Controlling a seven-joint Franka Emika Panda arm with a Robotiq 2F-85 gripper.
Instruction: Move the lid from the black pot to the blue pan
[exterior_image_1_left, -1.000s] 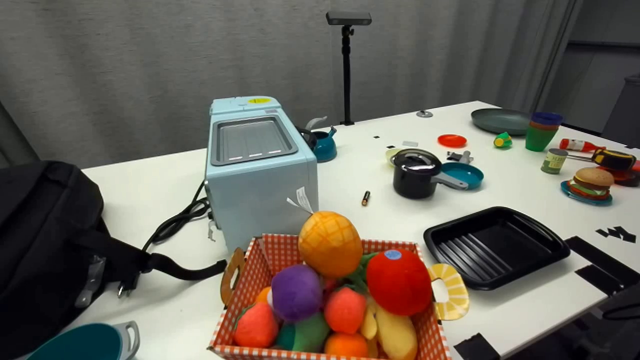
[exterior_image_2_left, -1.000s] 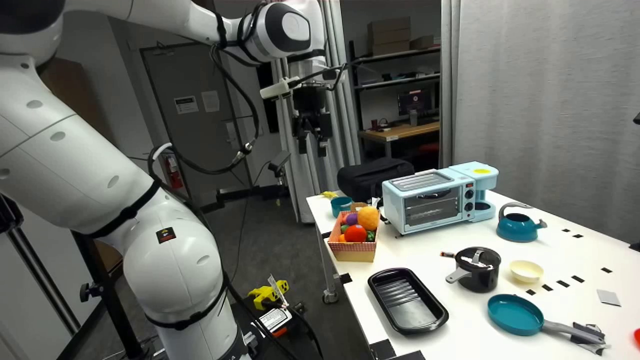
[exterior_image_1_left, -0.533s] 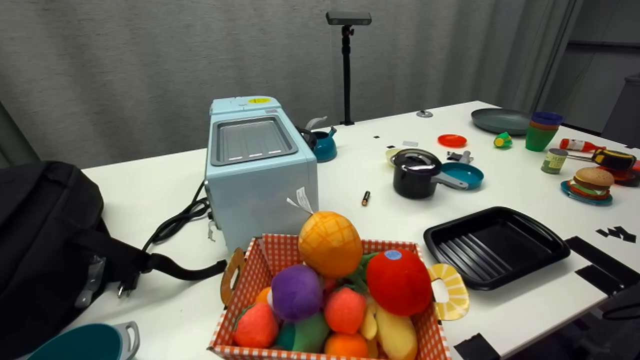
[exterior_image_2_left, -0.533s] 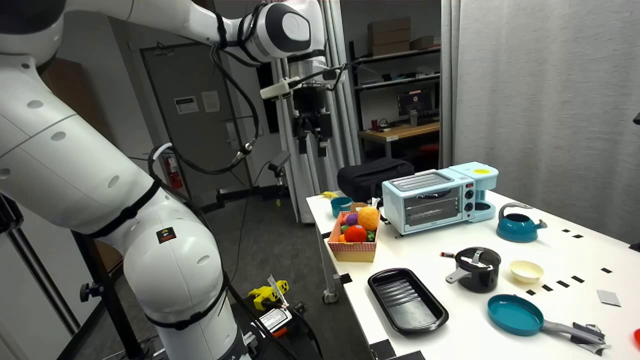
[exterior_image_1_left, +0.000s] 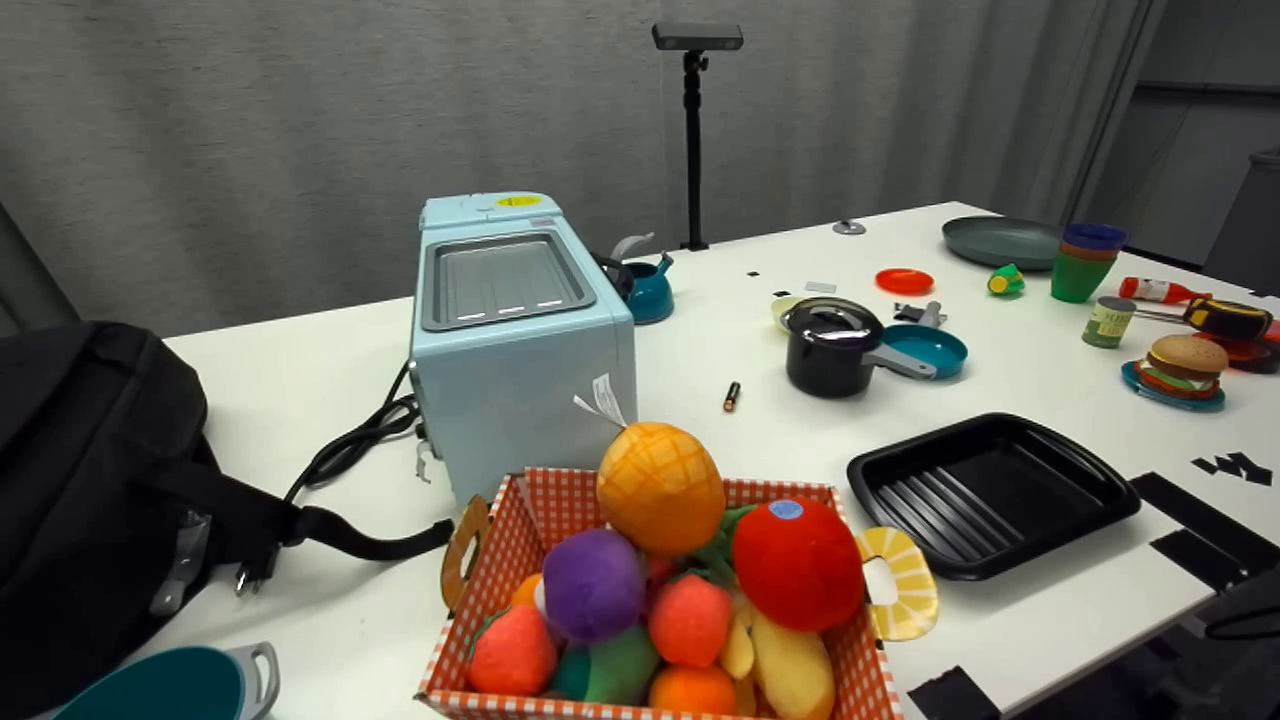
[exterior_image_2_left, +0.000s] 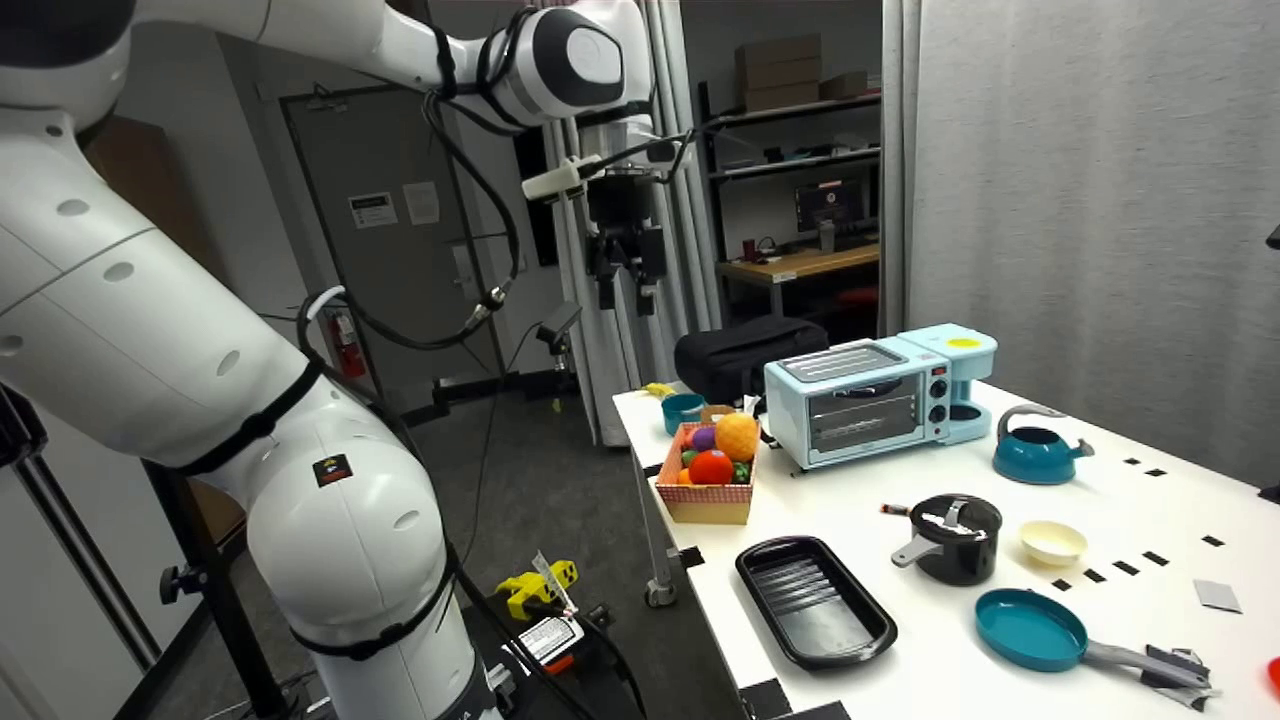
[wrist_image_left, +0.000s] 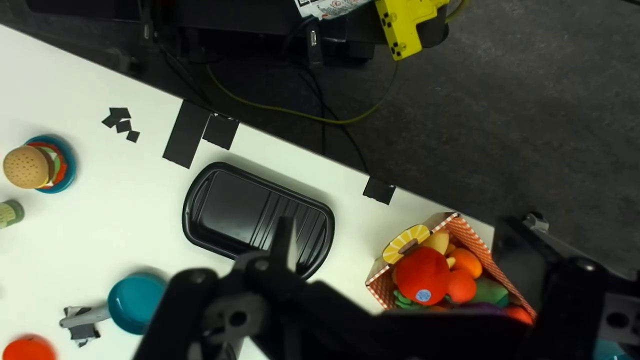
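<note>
The round greyish lid (exterior_image_1_left: 834, 317) sits on top of the black pot (exterior_image_1_left: 828, 367); the lid (exterior_image_2_left: 950, 517) and pot (exterior_image_2_left: 957, 562) show in both exterior views. The blue pan (exterior_image_1_left: 926, 350) lies beside the pot, apart from it; it also shows in an exterior view (exterior_image_2_left: 1030, 630) and in the wrist view (wrist_image_left: 134, 303). My gripper (exterior_image_2_left: 627, 300) hangs high above the table's end, far from pot and pan. In the wrist view its fingers (wrist_image_left: 401, 235) are wide apart with nothing held. The pot and lid do not show in the wrist view.
The black grill tray (exterior_image_2_left: 815, 603) and the checked fruit basket (exterior_image_2_left: 705, 505) stand near the table's edge. A blue toaster oven (exterior_image_2_left: 865, 405), a kettle (exterior_image_2_left: 1035, 455) and a cream bowl (exterior_image_2_left: 1052, 542) stand farther back. A battery (exterior_image_1_left: 732, 397) lies near the pot.
The arm has shifted only very slightly. The lid, pot and pan have not moved.
</note>
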